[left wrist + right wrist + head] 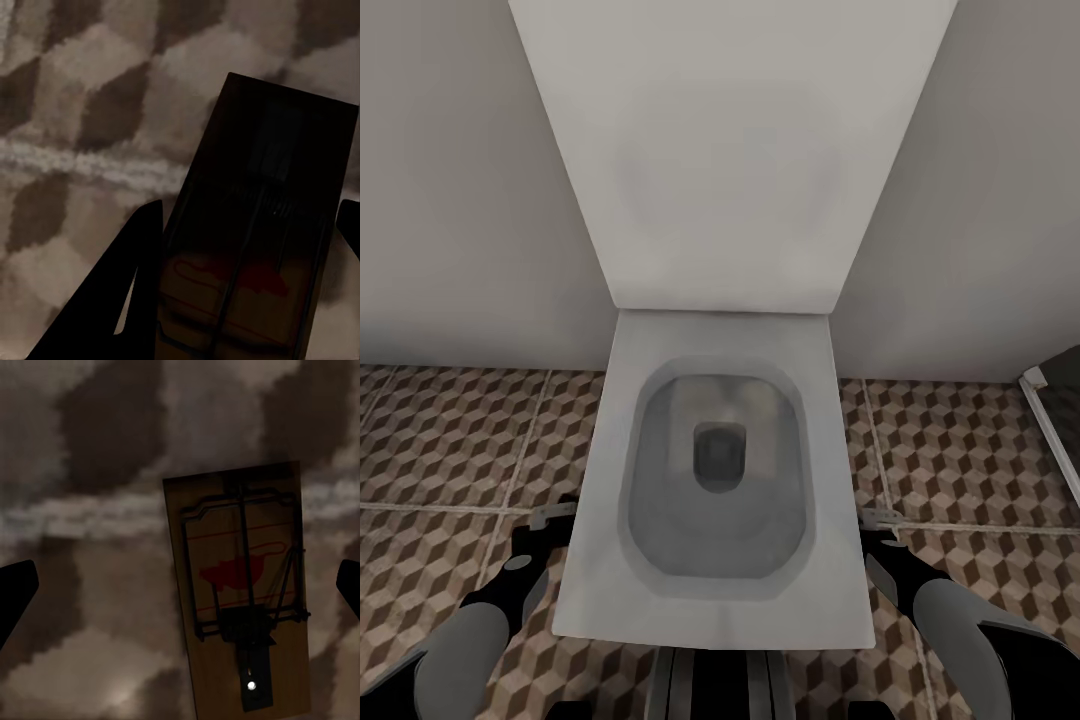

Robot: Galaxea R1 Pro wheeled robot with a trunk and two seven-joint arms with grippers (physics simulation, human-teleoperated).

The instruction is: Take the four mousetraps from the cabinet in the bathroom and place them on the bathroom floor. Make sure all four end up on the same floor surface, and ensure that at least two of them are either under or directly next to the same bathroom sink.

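Observation:
A tan mousetrap (262,225) with a red print sits dark and close between my left gripper's (251,214) fingers, which are shut on its long edges just above the cube-patterned bathroom floor (82,105). In the head view this trap (550,517) is hidden at the left gripper (540,535), left of the toilet. A second mousetrap (240,592) lies flat on the floor (97,450). My right gripper (180,585) hangs open over it, fingers wide apart and clear of it. This trap (880,517) lies right of the toilet, in front of the right gripper (885,540).
A white toilet (610,560) with its lid up stands directly ahead against the pale wall, between my two arms. Patterned floor tiles (450,440) stretch out on both sides of it. A dark panel with a white frame (1050,420) stands at the far right.

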